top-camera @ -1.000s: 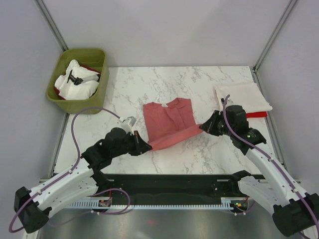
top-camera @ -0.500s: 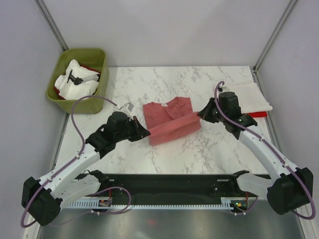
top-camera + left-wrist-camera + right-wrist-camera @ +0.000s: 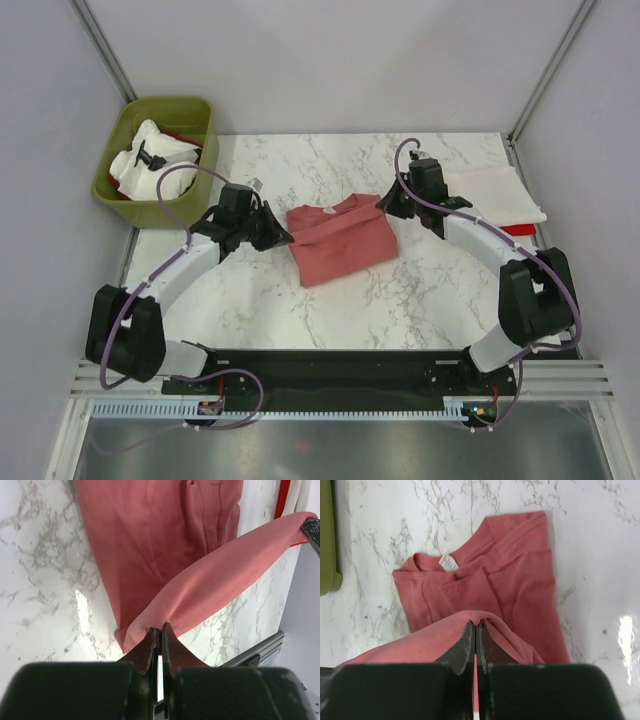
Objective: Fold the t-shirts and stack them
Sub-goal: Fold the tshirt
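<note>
The dusty salmon-red t-shirt lies mid-table, collar to the far side with its white neck tag showing. My left gripper is shut on the shirt's left hem corner. My right gripper is shut on the right hem corner. The hem hangs as a lifted band over the shirt's body. A folded cream-white t-shirt lies at the far right, on top of a bright red t-shirt whose edge peeks out.
An olive-green bin stands at the far left corner and holds white cloth with some red cloth behind it. The marble table ends near the arm bases at a black rail.
Both grippers have carried the shirt's near hem away from the arm bases toward the collar. The red shirt now looks shorter, doubled over itself.
</note>
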Motion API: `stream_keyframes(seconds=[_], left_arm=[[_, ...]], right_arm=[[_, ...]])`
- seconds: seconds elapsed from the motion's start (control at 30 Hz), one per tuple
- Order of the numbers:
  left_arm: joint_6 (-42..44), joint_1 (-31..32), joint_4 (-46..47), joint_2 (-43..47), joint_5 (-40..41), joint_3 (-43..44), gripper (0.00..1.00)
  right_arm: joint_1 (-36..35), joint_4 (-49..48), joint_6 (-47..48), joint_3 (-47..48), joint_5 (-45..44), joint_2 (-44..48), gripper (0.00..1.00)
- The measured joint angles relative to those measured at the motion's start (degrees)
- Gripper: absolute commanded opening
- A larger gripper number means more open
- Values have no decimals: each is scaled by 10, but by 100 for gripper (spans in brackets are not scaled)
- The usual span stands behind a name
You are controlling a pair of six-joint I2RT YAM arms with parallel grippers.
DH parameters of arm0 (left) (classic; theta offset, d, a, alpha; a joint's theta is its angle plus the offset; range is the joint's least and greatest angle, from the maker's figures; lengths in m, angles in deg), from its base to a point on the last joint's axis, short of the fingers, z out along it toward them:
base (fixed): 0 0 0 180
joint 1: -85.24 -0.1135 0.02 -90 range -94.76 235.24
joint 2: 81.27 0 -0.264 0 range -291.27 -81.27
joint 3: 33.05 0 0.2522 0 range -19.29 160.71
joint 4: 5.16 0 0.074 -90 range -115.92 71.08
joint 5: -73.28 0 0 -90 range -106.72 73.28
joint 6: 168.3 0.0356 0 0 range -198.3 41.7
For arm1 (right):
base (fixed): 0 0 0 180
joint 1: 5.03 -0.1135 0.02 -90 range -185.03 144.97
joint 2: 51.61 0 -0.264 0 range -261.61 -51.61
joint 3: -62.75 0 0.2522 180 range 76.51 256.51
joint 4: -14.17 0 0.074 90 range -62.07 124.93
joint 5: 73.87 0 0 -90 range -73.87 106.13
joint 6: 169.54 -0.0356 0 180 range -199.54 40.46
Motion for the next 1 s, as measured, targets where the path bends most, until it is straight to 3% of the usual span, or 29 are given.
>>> stream_keyframes(seconds=[0.1, 0.17, 0.2, 0.23, 0.3, 0.33, 0.37, 0.4, 0.43, 0.5, 0.6, 0.77, 1.0], left_arm=[[5, -22, 2, -59, -25, 45, 2], [7, -34, 3, -103, -36, 89, 8], [7, -40, 3, -124, -42, 113, 18], [8, -46, 4, -146, -46, 139, 59], [12, -57, 5, -190, -50, 191, 82], [13, -63, 8, -217, -50, 222, 99], [16, -69, 7, -245, -50, 255, 100], [15, -73, 0, -278, -50, 294, 100], [16, -76, -10, -312, -51, 338, 100], [20, -80, -13, -361, -51, 396, 100], [24, -81, -21, -366, -49, 386, 100], [22, -75, -10, -302, -46, 271, 93], [5, -71, 82, -195, -43, 87, 90]], right_arm=[[5, -23, 2, 34, -4, -54, 0], [10, -41, 2, 59, -7, -88, 0], [13, -50, 3, 74, -8, -106, 15], [16, -54, 1, 90, -9, -122, 31], [20, -73, 2, 129, -10, -162, 49], [22, -77, -2, 153, -12, -184, 57], [24, -86, -5, 176, -15, -204, 71], [26, -96, -9, 195, -17, -222, 95], [27, -102, -9, 207, -21, -235, 98], [29, -110, -2, 212, -25, -243, 98], [30, -125, 13, 190, -28, -233, 94], [30, -126, 57, 106, -31, -170, 79], [28, -96, 82, 63, -11, -159, 72]])
